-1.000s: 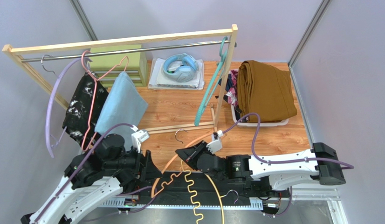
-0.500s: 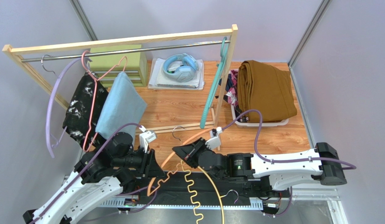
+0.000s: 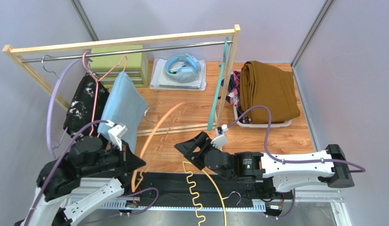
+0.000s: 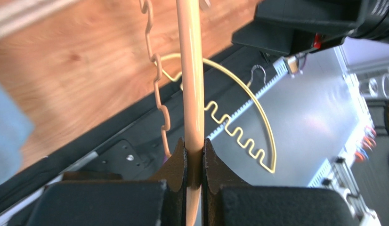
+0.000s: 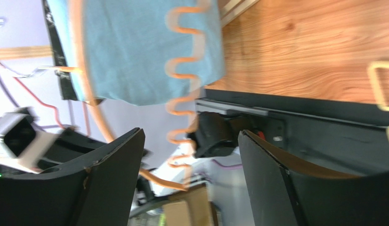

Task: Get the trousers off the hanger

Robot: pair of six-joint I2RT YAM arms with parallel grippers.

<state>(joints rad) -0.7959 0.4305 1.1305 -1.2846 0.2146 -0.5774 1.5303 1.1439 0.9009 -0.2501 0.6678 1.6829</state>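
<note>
Wooden tabletop (image 3: pixel 182 108), left claw (image 4: pixel 194 153) clamped on orange hanger (image 4: pixel 189 70) at wrist, blurred overhead

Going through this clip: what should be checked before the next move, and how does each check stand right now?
1. Left gripper shut firmly on the orange hanger: ok.
2. Right gripper open: ok, jaws wide apart.
3. Orange hanger clear of the right gripper: cannot tell; its wavy bar shows blurred between the jaws in the right wrist view.
4. Orange hanger carries no cloth: ok.
5. Light blue trousers off the rack: not ok, they hang there.
6. Black speckled trousers off the rack: not ok, also hanging.
</note>
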